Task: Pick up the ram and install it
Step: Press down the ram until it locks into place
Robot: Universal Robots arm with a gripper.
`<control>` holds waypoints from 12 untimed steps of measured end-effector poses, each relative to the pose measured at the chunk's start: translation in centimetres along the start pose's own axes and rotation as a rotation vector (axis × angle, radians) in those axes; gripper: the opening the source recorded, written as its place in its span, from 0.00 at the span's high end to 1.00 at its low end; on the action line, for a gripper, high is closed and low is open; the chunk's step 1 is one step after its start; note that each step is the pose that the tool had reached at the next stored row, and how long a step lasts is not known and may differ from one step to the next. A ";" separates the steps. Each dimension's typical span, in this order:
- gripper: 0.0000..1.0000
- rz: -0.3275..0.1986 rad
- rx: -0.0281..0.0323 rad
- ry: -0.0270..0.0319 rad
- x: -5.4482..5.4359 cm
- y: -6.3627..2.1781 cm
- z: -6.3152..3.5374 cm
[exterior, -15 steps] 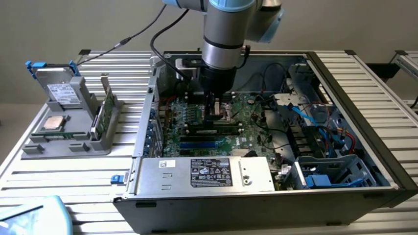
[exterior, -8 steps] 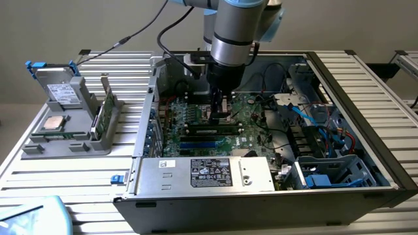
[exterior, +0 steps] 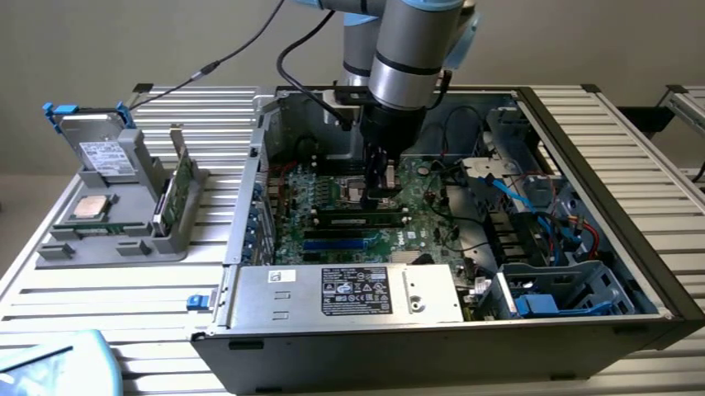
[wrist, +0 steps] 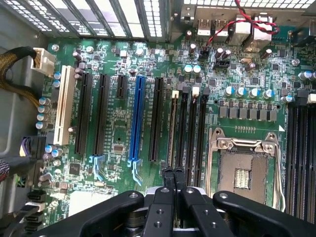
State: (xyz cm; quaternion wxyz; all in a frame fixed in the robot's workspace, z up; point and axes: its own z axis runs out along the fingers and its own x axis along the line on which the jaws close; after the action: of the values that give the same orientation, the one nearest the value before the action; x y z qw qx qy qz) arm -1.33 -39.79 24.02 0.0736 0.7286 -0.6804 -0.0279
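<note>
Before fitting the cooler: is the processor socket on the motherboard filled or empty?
Empty: in the wrist view the processor socket shows its bare contact bed inside its metal frame, with no silver chip seated.

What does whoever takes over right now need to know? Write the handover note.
Gripper: fingers shut, holding nothing, tips over about the middle of the ram; contact cannot be told.
Ram: standing in a memory slot on the motherboard, in the bank beside the processor socket.
Done: ram picked up and placed in the slot.
Left: full seating; whether the slot latches have closed cannot be told.
</note>
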 end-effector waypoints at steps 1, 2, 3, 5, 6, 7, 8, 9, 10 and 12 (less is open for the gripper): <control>0.90 0.000 0.0000 0.0000 0.0 0.00 0.00; 0.90 0.000 0.0000 0.0000 0.0 0.00 0.00; 0.90 0.000 0.0000 0.0000 0.0 0.00 0.00; 0.90 0.000 0.0000 0.0000 0.0 0.00 0.00; 0.90 0.000 0.0000 0.0000 0.0 0.00 0.00; 0.90 0.000 0.0000 0.0000 0.0 0.00 0.00; 0.90 0.000 0.0000 0.0000 0.0 0.00 0.00; 0.90 0.000 0.0000 0.0000 0.0 0.00 0.00; 0.90 0.000 0.0000 0.0000 0.0 0.00 0.00; 0.90 0.000 -0.0001 0.0000 0.0 0.00 0.00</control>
State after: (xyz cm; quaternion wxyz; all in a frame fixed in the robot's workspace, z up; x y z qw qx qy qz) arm -1.33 -39.79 24.02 0.0736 0.7287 -0.6803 -0.0279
